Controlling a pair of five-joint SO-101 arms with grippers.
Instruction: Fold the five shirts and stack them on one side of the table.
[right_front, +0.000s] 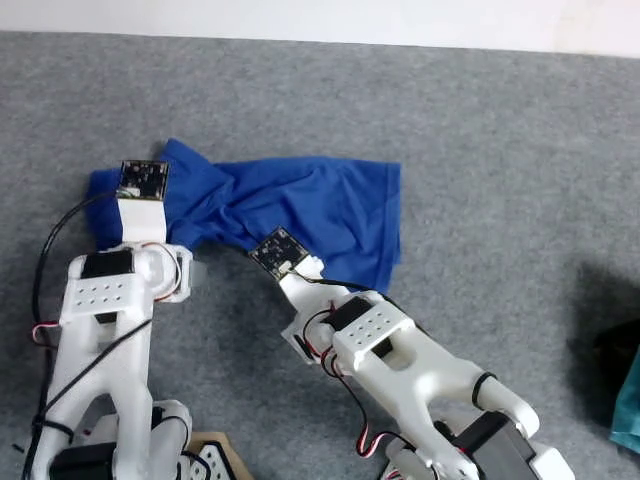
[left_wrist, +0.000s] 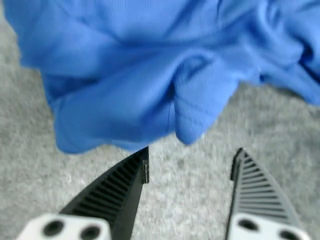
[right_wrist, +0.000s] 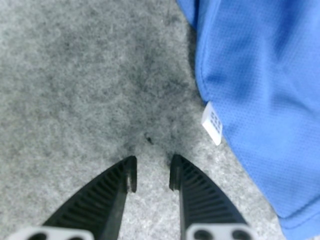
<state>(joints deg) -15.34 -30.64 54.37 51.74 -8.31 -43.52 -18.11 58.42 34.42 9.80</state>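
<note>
Holding L fingers (left_wrist: 120, 187) spread wide, w/ nothing btwn them but bare grey table (left_wrist: 190, 200). Pointing both tips at the blue shirt (left_wrist: 150, 75), bunched just ahead of them, w/ a thin strip of table showing btwn tips & cloth. Facing a rounded fold of fabric nearest the gap, w/ more creased cloth piling up beyond.

Holding R fingers (right_wrist: 200, 200) slightly apart, narrow gap only, gripping nothing. Hovering over the table w/ tips aimed at its bare grey surface. Sitting just beside the shirt's hemmed edge, which is running off to one side of the fingers & ahead. Showing a small white tag (right_wrist: 212, 122) sticking out from that edge, near the tips but apart from them.

Moving outward in the high view: showing L arm (right_front: 105, 330) w/ its wrist over one bunched end of the shirt, R arm (right_front: 400, 350) w/ its wrist at the shirt's near edge, approx mid-length. Lying crumpled toward the L fingers, spreading flatter past the R fingers. Lying on one layer of table, unfolded.

Further out: showing a teal cloth (right_front: 628, 400) & a dark item (right_front: 608, 350) well apart from the R fingers, at the view's edge on the R arm's side. Showing a tan piece (right_front: 215, 450) back btwn the arm bases, well behind both sets of fingers.
</note>
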